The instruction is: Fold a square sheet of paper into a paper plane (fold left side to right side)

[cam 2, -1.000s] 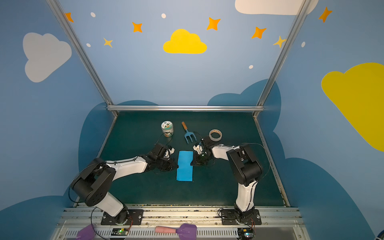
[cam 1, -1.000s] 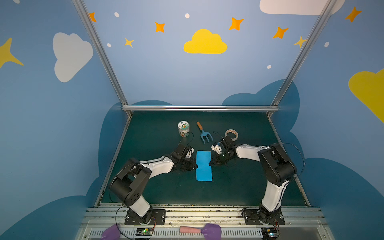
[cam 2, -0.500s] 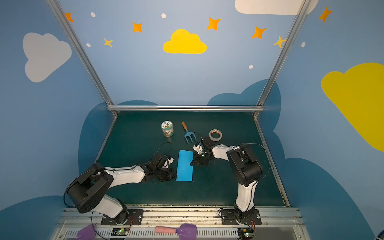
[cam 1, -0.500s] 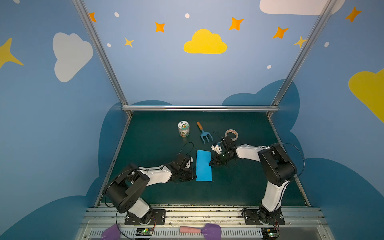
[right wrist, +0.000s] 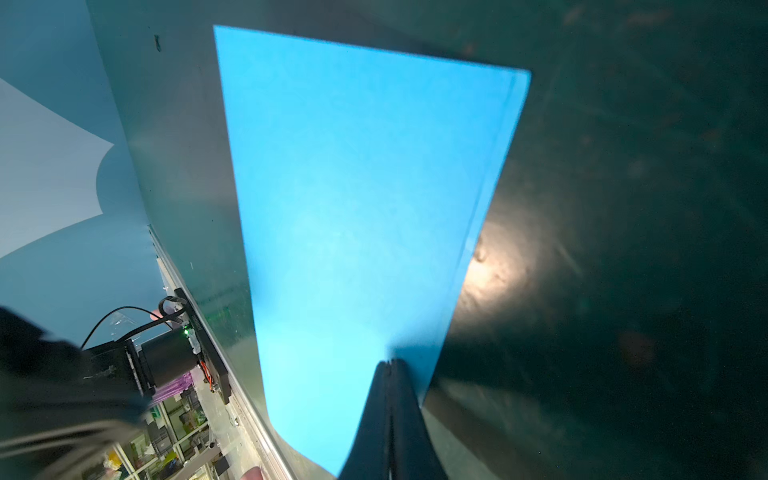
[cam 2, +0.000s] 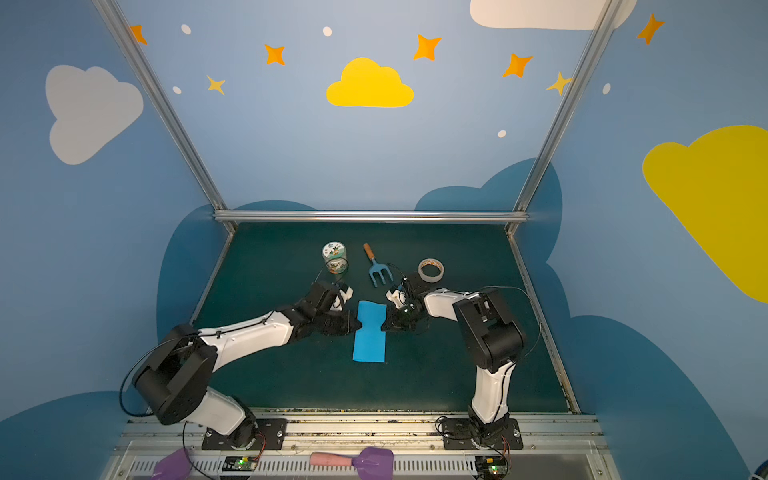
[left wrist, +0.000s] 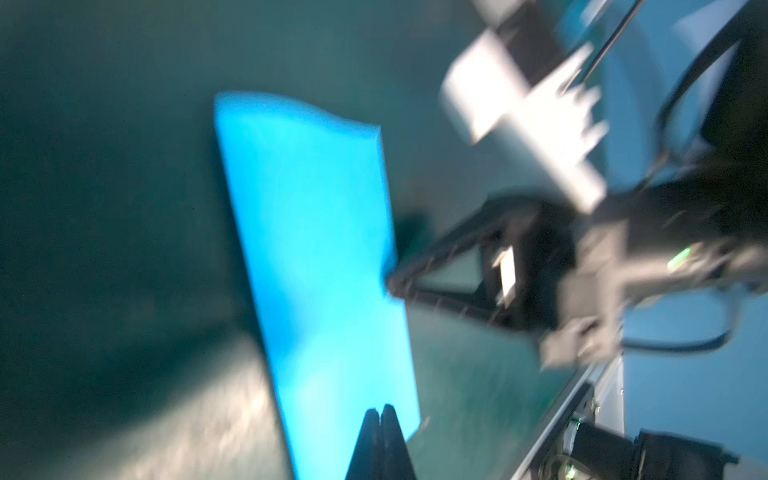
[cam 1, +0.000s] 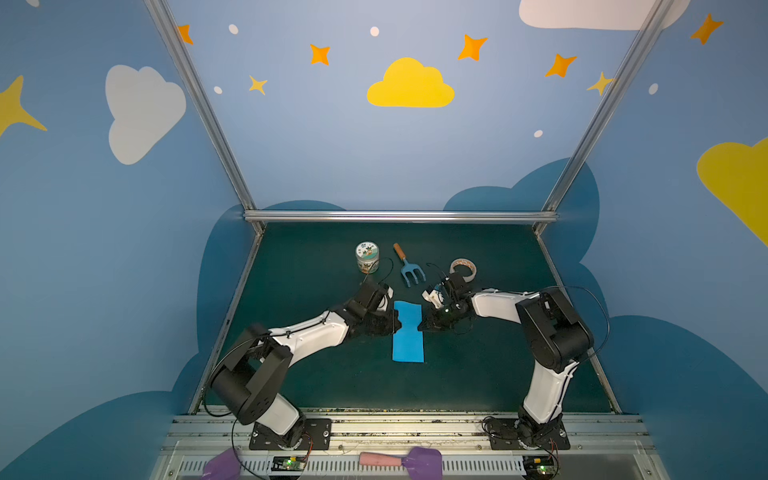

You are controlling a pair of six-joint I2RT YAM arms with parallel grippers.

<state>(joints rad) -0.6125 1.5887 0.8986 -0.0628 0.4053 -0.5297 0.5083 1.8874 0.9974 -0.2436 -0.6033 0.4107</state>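
The square sheet of paper (cam 1: 408,338) (cam 2: 369,340) lies on the dark green table, folded into a tall narrow sky-blue rectangle. My left gripper (cam 1: 398,325) (cam 2: 358,325) is shut, and its tip rests on the paper's left edge at mid-length. The left wrist view is blurred; there the shut left gripper (left wrist: 381,409) sits over the paper (left wrist: 316,249). My right gripper (cam 1: 419,327) (cam 2: 383,327) is shut too, its tip on the paper's right edge. In the right wrist view the right gripper (right wrist: 390,362) lies on the paper (right wrist: 353,208) near the layered edge. Neither gripper holds anything.
Behind the paper stand a small printed jar (cam 1: 367,257), a blue three-pronged fork with a wooden handle (cam 1: 409,270) and a tape roll (cam 1: 463,268). A purple spatula (cam 1: 419,459) lies on the front rail. Metal frame posts and blue walls bound the table.
My left gripper slid along the paper's left edge from about mid-length toward the near end, then came back to mid-length. The right gripper and the paper stayed put.
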